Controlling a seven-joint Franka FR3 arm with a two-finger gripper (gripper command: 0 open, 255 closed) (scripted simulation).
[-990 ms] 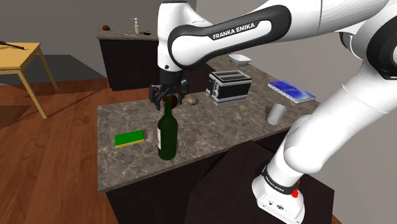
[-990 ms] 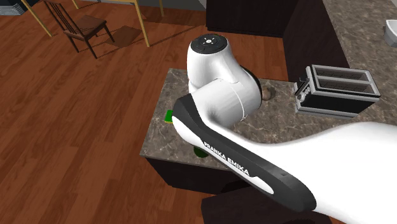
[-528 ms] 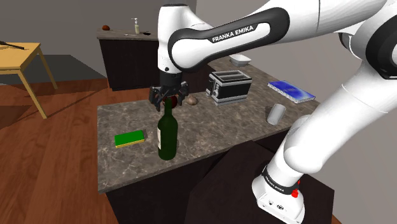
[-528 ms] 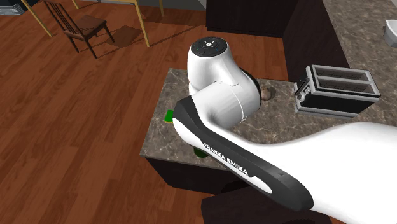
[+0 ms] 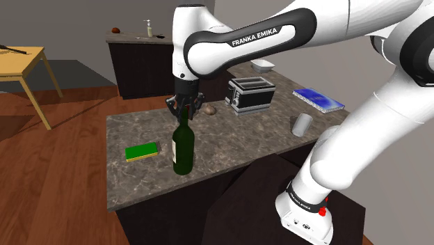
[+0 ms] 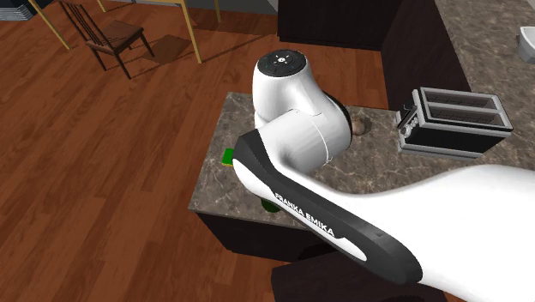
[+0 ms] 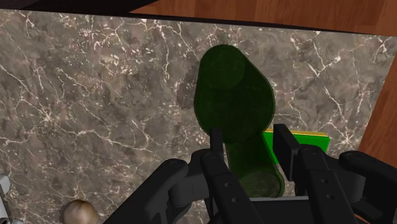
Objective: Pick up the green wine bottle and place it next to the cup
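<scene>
The fingers clasp the green wine bottle high on its neck; lifted so, it may swing or slip, toppling short of the cup.

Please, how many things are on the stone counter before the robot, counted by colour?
Green: 2, wine bottle and sponge
Grey: 2, toaster and cup
Blue: 1, book
White: 1, bowl
Brown: 1, small round lump
Red: 1, apple
Total: 8
</scene>
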